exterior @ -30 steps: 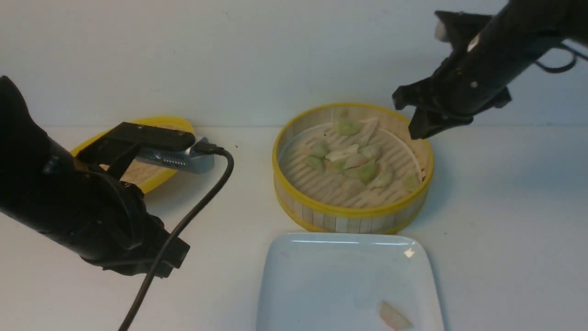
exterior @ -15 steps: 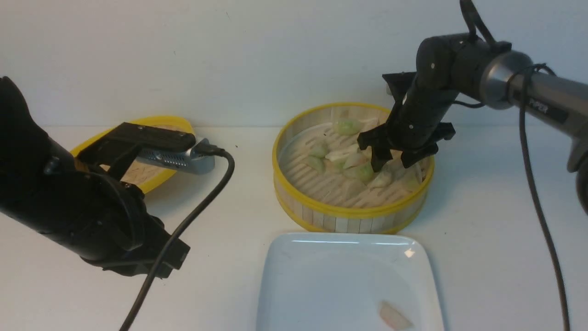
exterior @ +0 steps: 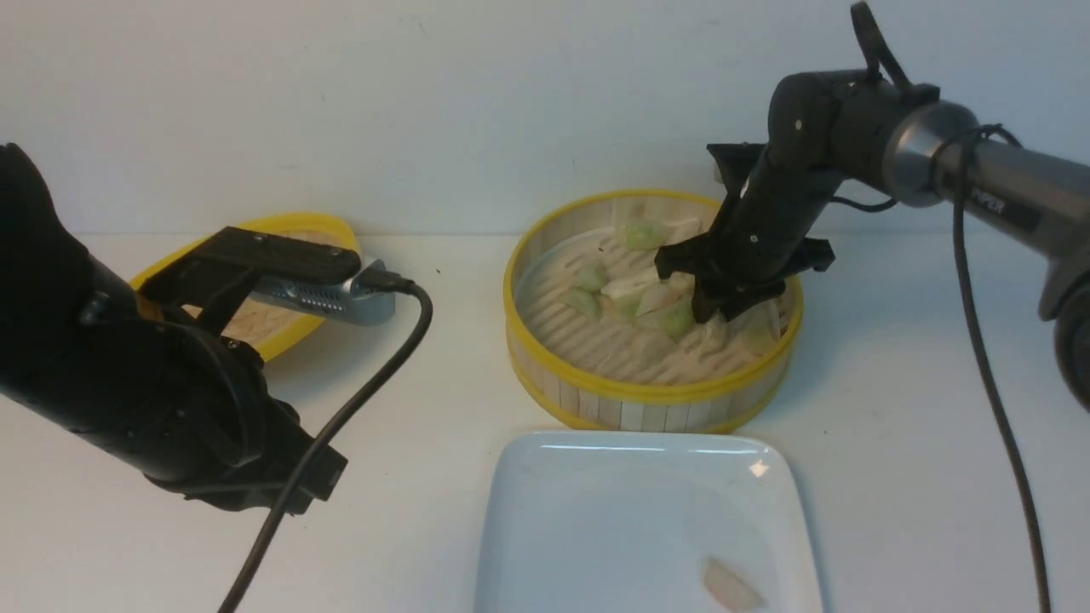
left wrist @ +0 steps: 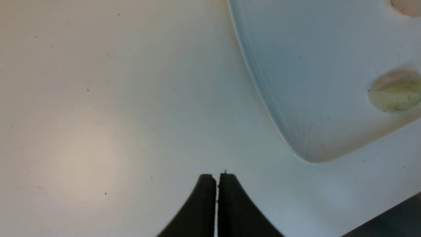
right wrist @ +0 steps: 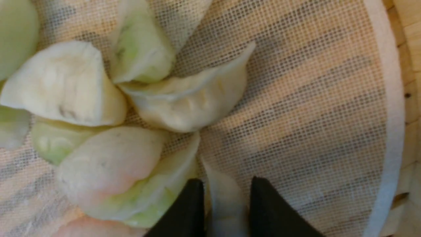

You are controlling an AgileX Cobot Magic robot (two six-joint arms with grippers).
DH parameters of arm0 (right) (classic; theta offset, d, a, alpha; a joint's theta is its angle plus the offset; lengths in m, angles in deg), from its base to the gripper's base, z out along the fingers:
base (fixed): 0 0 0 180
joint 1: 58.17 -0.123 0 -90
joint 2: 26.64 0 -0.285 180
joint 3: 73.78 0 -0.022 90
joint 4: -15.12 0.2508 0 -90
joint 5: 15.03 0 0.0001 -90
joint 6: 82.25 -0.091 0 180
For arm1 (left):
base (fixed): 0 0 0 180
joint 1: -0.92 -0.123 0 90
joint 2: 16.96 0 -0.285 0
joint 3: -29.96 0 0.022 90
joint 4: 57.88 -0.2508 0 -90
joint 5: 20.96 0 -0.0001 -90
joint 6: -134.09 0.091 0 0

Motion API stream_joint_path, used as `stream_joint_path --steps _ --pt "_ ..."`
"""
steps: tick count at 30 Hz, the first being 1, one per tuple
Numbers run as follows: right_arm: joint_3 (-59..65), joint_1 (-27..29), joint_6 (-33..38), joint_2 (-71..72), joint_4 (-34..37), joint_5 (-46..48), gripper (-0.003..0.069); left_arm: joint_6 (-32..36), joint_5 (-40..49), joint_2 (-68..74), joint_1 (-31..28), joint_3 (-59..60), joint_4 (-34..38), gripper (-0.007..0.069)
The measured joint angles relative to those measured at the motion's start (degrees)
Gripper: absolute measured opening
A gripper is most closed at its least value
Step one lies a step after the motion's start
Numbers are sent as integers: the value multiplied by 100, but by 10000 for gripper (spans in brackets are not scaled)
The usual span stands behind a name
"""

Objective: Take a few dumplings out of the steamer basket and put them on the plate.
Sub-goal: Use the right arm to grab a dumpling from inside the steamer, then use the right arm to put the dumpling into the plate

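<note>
The steamer basket (exterior: 651, 393) stands at the table's middle back and holds several white and green dumplings (exterior: 645, 234). My right gripper (exterior: 715, 311) is down inside it, its jaws closing around a pale white dumpling (right wrist: 225, 197) beside a green one (right wrist: 154, 194); it also shows in the right wrist view (right wrist: 227, 184). The white plate (exterior: 596, 511) lies in front of the basket with a pale dumpling (exterior: 731, 586) on it. The left wrist view shows the plate (left wrist: 312, 82) with a green dumpling (left wrist: 394, 90). My left gripper (left wrist: 217, 176) is shut and empty over bare table, left of the plate.
The shallow yellow-rimmed lid (exterior: 289, 328) lies at the back left, partly behind my left arm (exterior: 170, 383). A black cable (exterior: 341, 417) hangs from that arm's camera. A white mesh liner (right wrist: 296, 98) covers the basket floor. A wall stands close behind the table.
My right gripper came down from above the basket's far right rim into the basket and opened its jaws wider around a white dumpling. The left arm has not moved.
</note>
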Motion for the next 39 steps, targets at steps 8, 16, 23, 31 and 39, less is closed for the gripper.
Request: stream_joint_path --steps 8,16,23,31,39 --pt "-411 -5 187 119 65 559 130 0 0 0 0 0 0 -6" --pt "-543 -5 228 1767 94 609 130 0 0 0 0 0 -2 -6" --pt "813 -265 401 3285 367 646 130 0 0 0 0 0 -2 -6" --pt "3179 -1307 447 3767 363 169 130 0 0 0 0 0 -2 -6" --pt "4519 -1833 453 3079 380 -1260 130 0 58 0 0 0 -2 -6"
